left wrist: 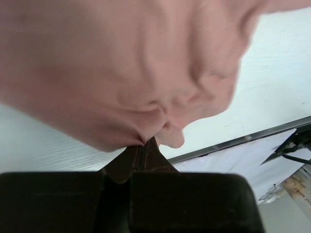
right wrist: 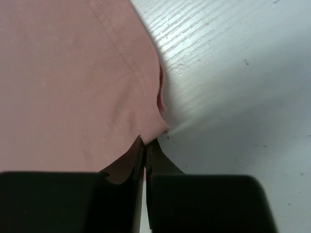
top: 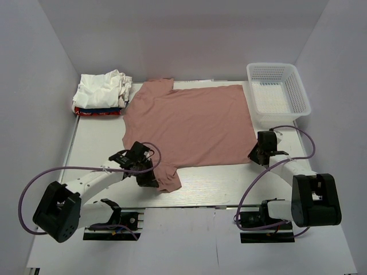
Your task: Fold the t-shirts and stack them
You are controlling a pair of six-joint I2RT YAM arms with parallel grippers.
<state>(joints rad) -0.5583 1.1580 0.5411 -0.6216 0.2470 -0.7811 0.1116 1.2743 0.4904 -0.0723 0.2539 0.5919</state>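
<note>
**Desk:** What does the overhead give you?

**Operator:** I see the pink t-shirt [top: 192, 123] spread flat on the table [top: 206, 192], plain side up, neck toward nine o'clock and hem toward three. My left gripper [top: 148, 179] sits on the sleeve at the shirt's seven o'clock. My right gripper [top: 256, 154] is at the hem corner at four o'clock. The white t-shirts [top: 103, 87] are heaped on a red t-shirt [top: 92, 113] at the table's ten o'clock, just beside the pink one's far sleeve. The basket [top: 299, 91] stands at two o'clock.

**Desk:** And the left wrist?

**Operator:** I have the left gripper [left wrist: 146, 148] clenched on the pink t-shirt [left wrist: 121, 63]. The cloth bunches into a pucker right at the fingertips and billows up toward twelve o'clock, lifted off the table [left wrist: 272, 82].

**Desk:** Right wrist?

**Operator:** The right gripper [right wrist: 145, 145] has its jaws drawn nearly together, pinching the stitched hem corner of the pink t-shirt [right wrist: 63, 82]. The shirt fills the view from nine to twelve o'clock. Bare table [right wrist: 243, 73] runs from one to four.
</note>
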